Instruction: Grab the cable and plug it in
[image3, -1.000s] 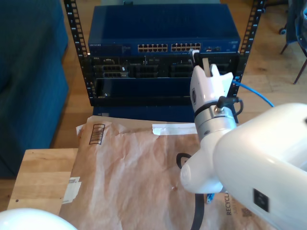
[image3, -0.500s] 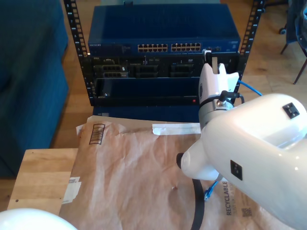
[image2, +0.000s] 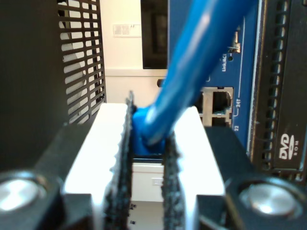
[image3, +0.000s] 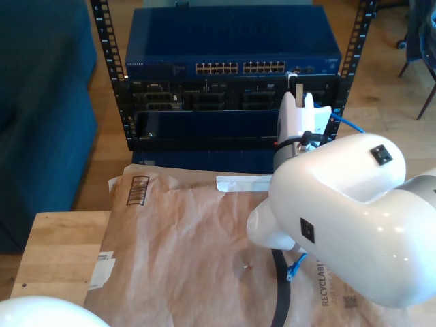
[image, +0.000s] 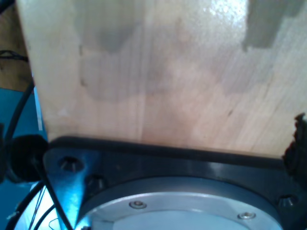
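The bright-blue cable (image2: 201, 52) is pinched near its plug end between the black pads of my second gripper (image2: 147, 127), which is shut on it. Just beyond the jaws are the network ports (image2: 218, 105) of the blue switch (image3: 231, 48). In the exterior view my second gripper (image3: 294, 85) is held up to the switch's front at the right end of its port row (image3: 240, 67). The cable (image3: 349, 123) loops out on the exterior view's right, and its other end (image3: 294, 267) lies on the brown paper. The first wrist view looks down on a wooden surface (image: 158, 72).
The switch sits in a black rack (image3: 109, 75) with more units below it. Brown paper (image3: 191, 231) covers the table, with a wooden board (image3: 61, 252) at the exterior view's lower left. A thick black line is printed on the paper under the arm. Blue fabric (image3: 41, 102) fills the exterior view's left.
My second gripper has shifted a little sideways along the switch's front, still holding the cable. The arm's white body has swung to the left in the exterior view.
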Available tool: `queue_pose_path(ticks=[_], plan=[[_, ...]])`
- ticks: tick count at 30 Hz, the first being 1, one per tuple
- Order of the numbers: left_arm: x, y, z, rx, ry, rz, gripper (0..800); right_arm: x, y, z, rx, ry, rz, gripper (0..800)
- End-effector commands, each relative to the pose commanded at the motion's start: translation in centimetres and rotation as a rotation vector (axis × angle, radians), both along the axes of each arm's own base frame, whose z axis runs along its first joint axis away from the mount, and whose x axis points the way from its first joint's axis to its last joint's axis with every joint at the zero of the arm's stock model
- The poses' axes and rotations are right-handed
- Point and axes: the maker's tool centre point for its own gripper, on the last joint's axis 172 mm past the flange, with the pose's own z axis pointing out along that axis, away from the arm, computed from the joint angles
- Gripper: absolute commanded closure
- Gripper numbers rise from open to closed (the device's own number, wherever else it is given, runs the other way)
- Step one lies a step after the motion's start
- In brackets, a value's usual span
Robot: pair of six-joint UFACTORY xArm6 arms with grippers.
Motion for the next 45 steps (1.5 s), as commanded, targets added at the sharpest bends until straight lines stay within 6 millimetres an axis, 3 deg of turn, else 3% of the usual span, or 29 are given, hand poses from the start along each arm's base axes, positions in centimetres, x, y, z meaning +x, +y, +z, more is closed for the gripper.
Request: queue_pose_path(ticks=[18, 26, 33, 45], plan=[[0.0, 0.0, 0.0, 0.000, 0.000, 0.000, 0, 1.3, -0.6, -1.2, -0.009, -0.003, -0.017, 800], [0.0, 0.0, 0.0, 0.000, 0.000, 0.000, 0, 1.8, -0.7, -0.2, -0.003, -0.023, -0.018, 800], [0.0, 0.0, 0.0, 0.000, 0.000, 0.000, 0, 2.2, -2.3, -0.1, -0.003, -0.026, -0.041, 800], [0.0, 0.0, 0.0, 0.000, 0.000, 0.000, 0, 2.9, -0.5, -0.1, -0.027, -0.036, 0.025, 800]])
